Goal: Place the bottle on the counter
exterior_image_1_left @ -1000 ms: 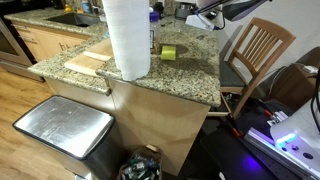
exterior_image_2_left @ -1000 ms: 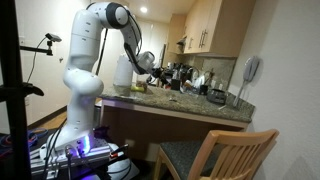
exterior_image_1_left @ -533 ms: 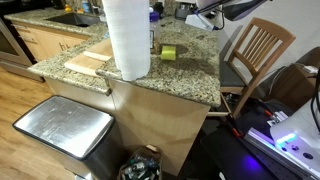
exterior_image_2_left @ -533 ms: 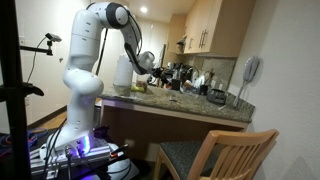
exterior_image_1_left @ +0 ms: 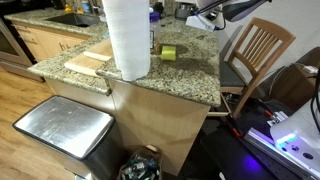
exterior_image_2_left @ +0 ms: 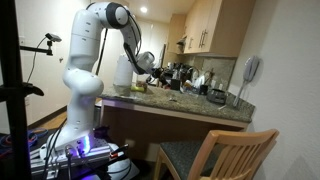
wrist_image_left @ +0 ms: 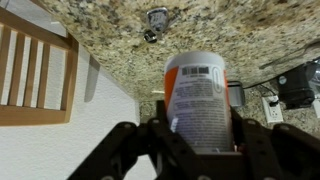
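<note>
In the wrist view the gripper (wrist_image_left: 200, 138) pinches an orange-and-white labelled bottle (wrist_image_left: 200, 95), with the speckled granite bench (wrist_image_left: 230, 25) behind it and a wooden chair (wrist_image_left: 35, 75) nearby.

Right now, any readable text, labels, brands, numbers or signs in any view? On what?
No text can be quoted from any view.
Bottle, wrist view: white label with a barcode and small print below it, too blurred to read.
Both exterior views: everything on the counter is too small to show any lettering.
</note>
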Motion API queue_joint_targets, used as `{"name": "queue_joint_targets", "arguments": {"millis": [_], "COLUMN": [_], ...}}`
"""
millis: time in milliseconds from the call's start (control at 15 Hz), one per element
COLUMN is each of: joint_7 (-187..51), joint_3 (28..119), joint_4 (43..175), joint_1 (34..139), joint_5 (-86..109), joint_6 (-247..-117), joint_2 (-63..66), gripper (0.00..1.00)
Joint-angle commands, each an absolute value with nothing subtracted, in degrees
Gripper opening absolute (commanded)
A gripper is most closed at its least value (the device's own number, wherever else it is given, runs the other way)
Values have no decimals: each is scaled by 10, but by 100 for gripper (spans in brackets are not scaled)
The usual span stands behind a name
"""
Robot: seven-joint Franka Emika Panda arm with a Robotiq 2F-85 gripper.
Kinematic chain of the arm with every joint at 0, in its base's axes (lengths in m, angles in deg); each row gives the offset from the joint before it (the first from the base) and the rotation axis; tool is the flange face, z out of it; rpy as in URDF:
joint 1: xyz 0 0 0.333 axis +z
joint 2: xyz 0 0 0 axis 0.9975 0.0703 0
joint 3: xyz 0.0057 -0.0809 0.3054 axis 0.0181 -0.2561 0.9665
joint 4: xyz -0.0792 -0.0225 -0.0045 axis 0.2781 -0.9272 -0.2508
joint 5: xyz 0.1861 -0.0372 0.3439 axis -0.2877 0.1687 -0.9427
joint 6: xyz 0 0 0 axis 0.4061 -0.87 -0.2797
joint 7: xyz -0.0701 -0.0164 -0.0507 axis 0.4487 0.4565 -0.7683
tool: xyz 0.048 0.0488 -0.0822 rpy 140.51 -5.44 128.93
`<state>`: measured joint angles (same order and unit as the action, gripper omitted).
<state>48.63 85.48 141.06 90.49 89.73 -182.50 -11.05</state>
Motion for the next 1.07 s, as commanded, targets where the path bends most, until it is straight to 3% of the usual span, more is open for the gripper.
{"name": "queue_joint_targets", "arguments": {"millis": [0, 67, 133, 200, 733, 800, 1000], "joint_7": [447, 436, 461, 454, 472, 480, 471], "joint_3": [850, 850, 849, 849, 871, 863, 869], "joint_4": [1415, 1415, 1410, 1410, 1322, 1333, 1322], "joint_1": [911, 912, 913, 913, 943, 938, 945], "joint_5": [855, 841, 862, 855, 893, 885, 885], "joint_6": [-1825, -1820, -1825, -1825, -1785, -1812, -1795], "joint_2": [-115, -116, -111, -111, -226, -194, -235], "gripper": [25, 25, 50, 25, 25, 50, 50]}}
